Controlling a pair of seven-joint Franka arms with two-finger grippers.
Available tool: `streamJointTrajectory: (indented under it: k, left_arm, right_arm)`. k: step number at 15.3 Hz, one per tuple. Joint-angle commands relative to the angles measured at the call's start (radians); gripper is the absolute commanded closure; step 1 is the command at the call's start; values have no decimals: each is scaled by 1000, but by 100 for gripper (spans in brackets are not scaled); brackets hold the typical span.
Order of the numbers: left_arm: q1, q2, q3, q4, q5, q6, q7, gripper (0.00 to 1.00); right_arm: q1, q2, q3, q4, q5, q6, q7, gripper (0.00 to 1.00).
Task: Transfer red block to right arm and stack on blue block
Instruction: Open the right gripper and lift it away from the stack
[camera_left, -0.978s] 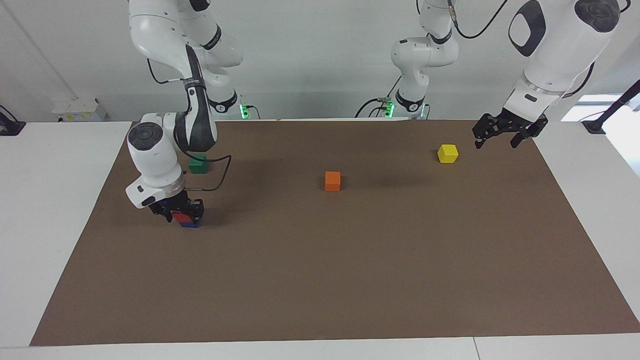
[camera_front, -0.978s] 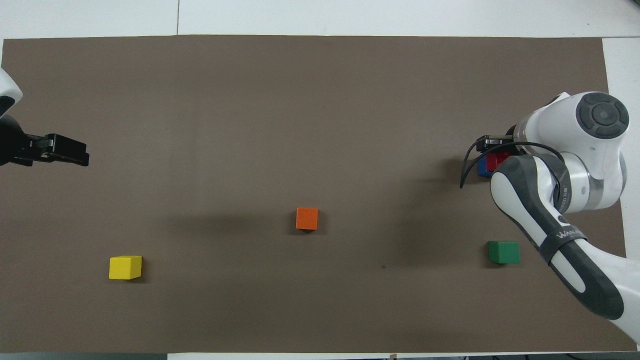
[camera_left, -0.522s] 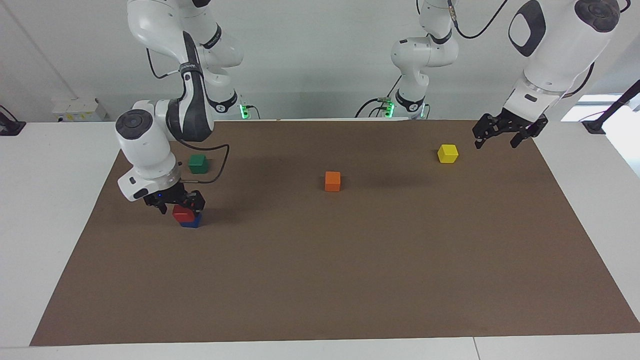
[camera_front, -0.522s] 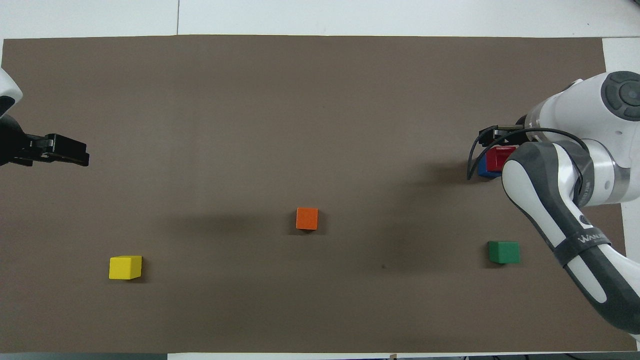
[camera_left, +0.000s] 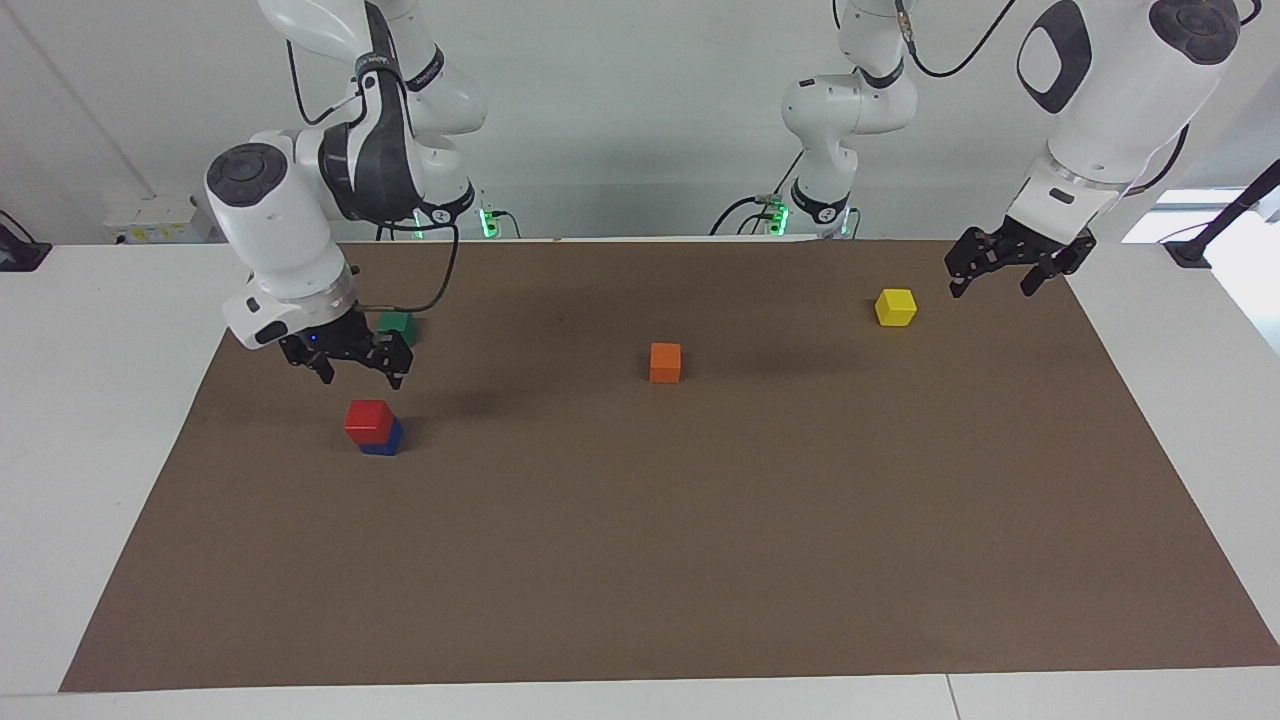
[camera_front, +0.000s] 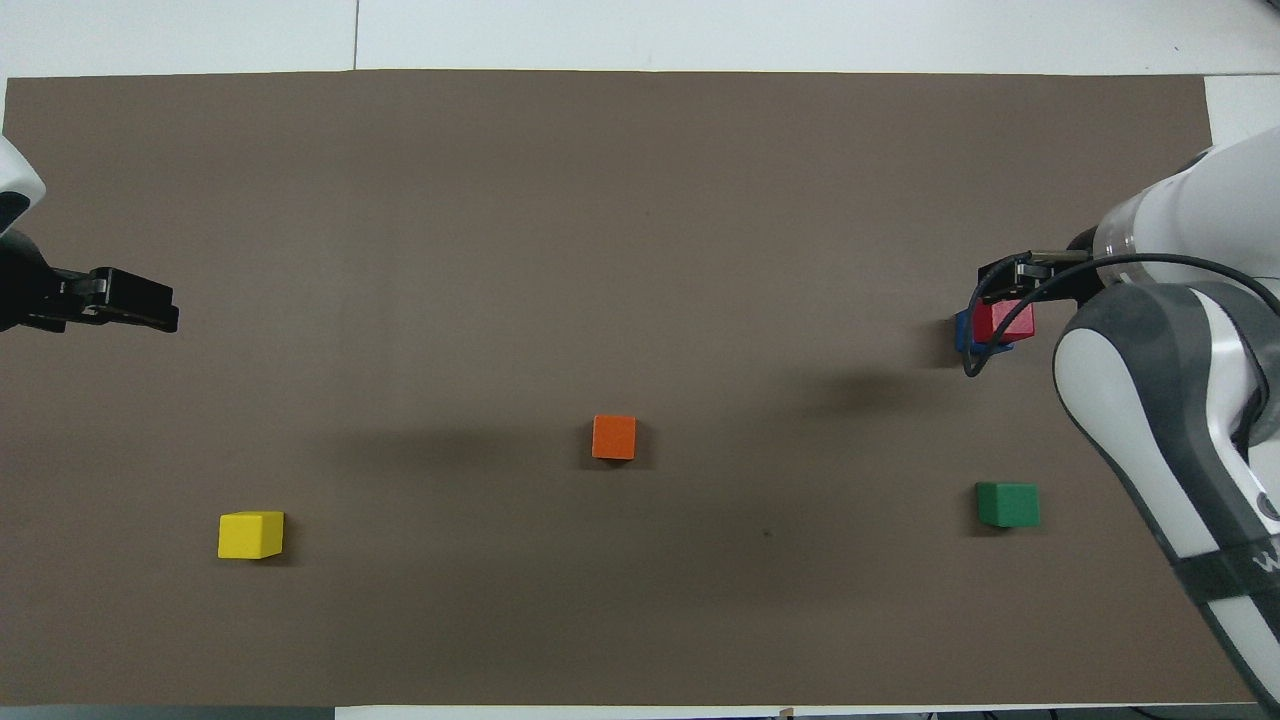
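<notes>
A brown mat (camera_left: 700, 560) covered the white table (camera_left: 110, 400) across most of the facing view. Directly on it sat four cubes: a blue block (camera_left: 385, 440) at left of centre, a green cube (camera_left: 399, 326) at upper left, an orange cube (camera_left: 665, 362) at centre, and a yellow cube (camera_left: 895, 307) at upper right.

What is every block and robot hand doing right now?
red block: stacked on the blue block, let go.
blue block: on the mat, under red.
green block: alone.
orange block: alone.
yellow block: alone.
right gripper: open, raised over the stack.
left gripper: open, waiting.
</notes>
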Motion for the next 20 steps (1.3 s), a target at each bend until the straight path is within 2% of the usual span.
streamJointTrajectory:
  k: [1,3,6,13,20]
  left_arm:
    - [4,-11,1,-11,-10,3,0,0]
    - [4,-11,1,-11,-10,3,0,0]
    - [4,-11,1,-11,-10,3,0,0]
    - [4,-11,1,-11,-10,3,0,0]
    - [4,-11,1,-11,-10,3,0,0]
  right_arm:
    - [-15,-90,-1,3,23,-102,-71,0]
    - [-15,-96,-2,81,21,-228,-80,0]
    - [-18,-47,-2,221,9,-380,-88,0]
    - [-40,-41,-4,227,5,-330,-119,0]
    - [-43,-41,-8,229,24,-354,-115,0]
